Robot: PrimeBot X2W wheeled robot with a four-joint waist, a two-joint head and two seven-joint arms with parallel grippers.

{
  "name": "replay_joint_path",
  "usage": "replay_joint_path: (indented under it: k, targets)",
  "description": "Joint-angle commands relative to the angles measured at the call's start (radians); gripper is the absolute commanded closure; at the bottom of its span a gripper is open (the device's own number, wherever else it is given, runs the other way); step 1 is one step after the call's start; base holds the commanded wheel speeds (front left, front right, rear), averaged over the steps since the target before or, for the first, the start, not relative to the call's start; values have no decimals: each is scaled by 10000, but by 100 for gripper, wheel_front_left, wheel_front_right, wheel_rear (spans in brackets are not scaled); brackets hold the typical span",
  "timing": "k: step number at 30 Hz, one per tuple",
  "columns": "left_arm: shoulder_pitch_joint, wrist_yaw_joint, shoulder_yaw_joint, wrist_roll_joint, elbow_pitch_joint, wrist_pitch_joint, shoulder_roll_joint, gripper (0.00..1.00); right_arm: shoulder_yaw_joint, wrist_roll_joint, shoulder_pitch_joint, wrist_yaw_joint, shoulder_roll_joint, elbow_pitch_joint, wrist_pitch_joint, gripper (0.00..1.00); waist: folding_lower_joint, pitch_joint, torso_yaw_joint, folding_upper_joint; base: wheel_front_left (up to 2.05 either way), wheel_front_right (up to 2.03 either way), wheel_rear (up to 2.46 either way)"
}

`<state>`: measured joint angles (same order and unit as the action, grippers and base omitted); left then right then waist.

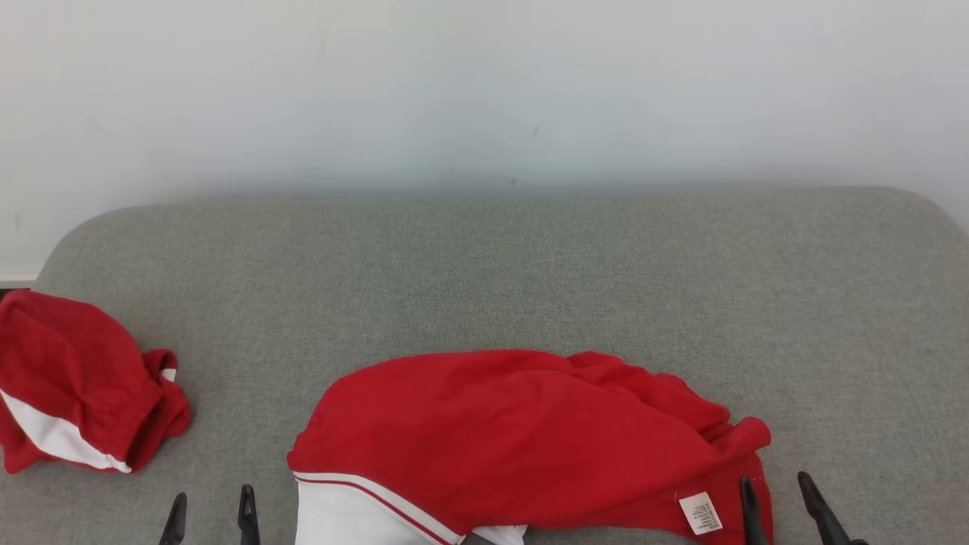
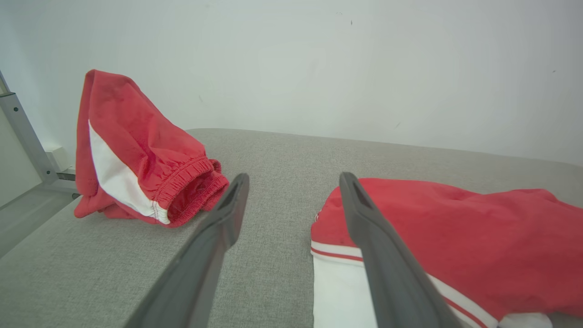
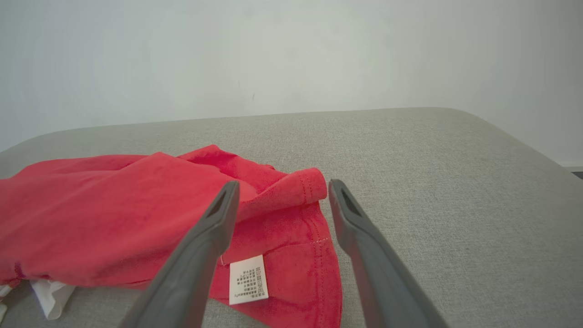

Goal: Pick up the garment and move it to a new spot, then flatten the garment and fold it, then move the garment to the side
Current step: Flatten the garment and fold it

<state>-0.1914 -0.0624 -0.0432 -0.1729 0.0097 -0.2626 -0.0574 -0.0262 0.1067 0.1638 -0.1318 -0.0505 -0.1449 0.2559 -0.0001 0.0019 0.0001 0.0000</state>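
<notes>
Red garment [image 1: 522,424] with white panel lies rumpled, label showing.

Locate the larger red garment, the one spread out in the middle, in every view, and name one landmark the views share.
Head view: the red garment lies at the bottom centre, running toward the lower right.
Left wrist view: it fills the lower right.
Right wrist view: it covers the left and lower centre.
Shared landmark: the grey padded surface under it, meeting the white wall behind.
</notes>
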Motion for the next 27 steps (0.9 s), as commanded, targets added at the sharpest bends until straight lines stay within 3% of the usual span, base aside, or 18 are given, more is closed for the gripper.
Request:
replay_joint_path:
  k: [1,10,27]
  targets:
    - [-157,-64,-53,94,-44,-29,39,0,61,45,89,22,4,-63,40,0,1,-126,15,0,0,0,0]
    - [-406,-251,-96,153,158,-30,73,0,246,-114,132,22,3,-590,76,0,1,-299,34,0,0,0,0]
    - [-275,-466,-50,171,378,-31,74,0,109,-128,-11,22,1,-381,101,0,1,-213,-49,0,0,0,0]
